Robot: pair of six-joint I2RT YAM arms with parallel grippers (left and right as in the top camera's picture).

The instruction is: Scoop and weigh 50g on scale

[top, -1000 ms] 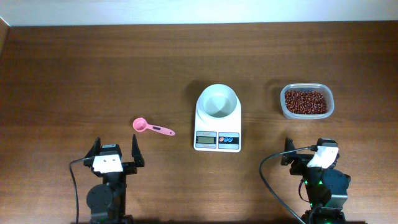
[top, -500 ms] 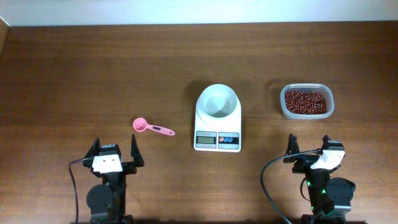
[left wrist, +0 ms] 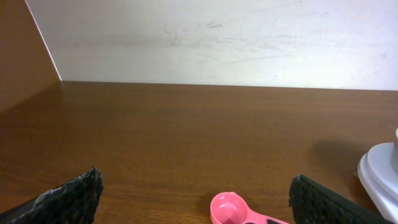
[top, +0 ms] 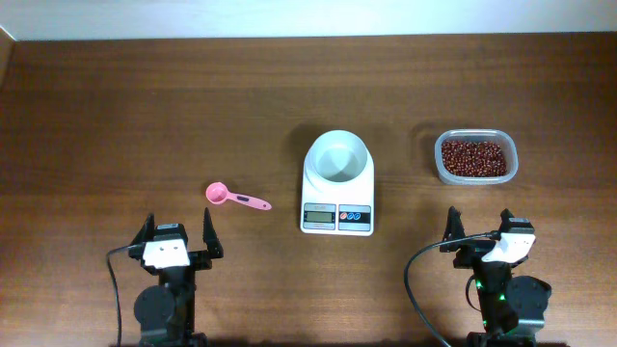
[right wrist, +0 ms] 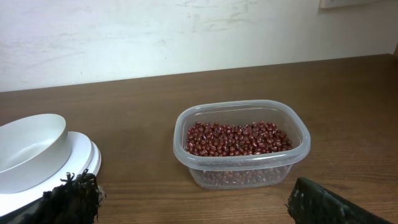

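Overhead first: the left gripper (top: 178,220) is spread wide and empty, with the pink scoop (top: 231,197) lying ahead of it, out past its right finger, handle trailing toward the scale (top: 337,198). The right gripper (top: 478,226) is wide too, with nothing in it; the tub (top: 474,157) of red beans (top: 473,154) sits straight ahead, and the scale and its white bowl (top: 337,156) are ahead and off to its left. Picking up the scoop looks like the job in hand: best to pinch across the thin handle, not the cup, so the cup stays level. On the left wrist view, the cup sits low between the fingers (left wrist: 68,196), nearer the right one. On the right wrist view, the tub is framed between the fingers, and the bowl is out by the left one. The dark wooden table (top: 116,116) looks smooth, and a pale wall (left wrist: 217,37) stands behind.
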